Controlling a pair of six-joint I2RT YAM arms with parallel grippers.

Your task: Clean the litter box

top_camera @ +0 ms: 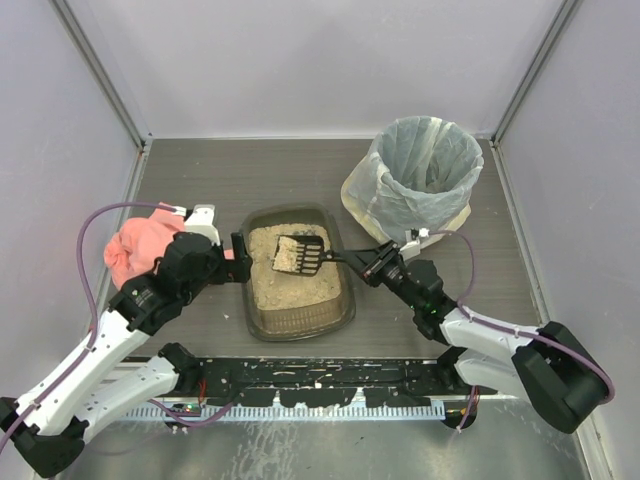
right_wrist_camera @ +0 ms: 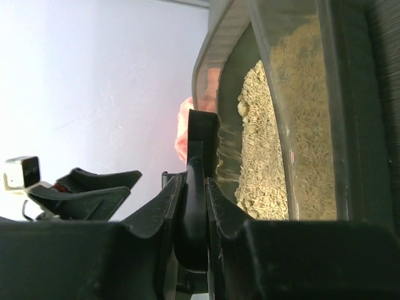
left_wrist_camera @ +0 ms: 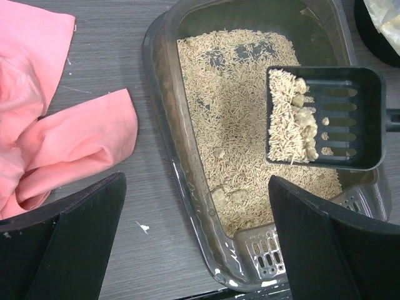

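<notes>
The litter box [top_camera: 262,322] is a dark brown translucent tray of tan granules in the middle of the table; it also shows in the left wrist view [left_wrist_camera: 164,112] and the right wrist view [right_wrist_camera: 340,94]. My right gripper [top_camera: 368,262] is shut on the handle of a black slotted scoop [top_camera: 300,255], held above the granules with litter and pale clumps in it. The scoop shows in the left wrist view [left_wrist_camera: 331,119] and edge-on in the right wrist view [right_wrist_camera: 197,187]. My left gripper [top_camera: 238,262] is open, with its fingers [left_wrist_camera: 69,244] well above the box's left wall.
A pink cloth [top_camera: 140,245] lies left of the box, also in the left wrist view [left_wrist_camera: 56,125]. A round bin lined with a pale translucent bag [top_camera: 420,170] stands at the back right. Grey walls enclose the table on three sides.
</notes>
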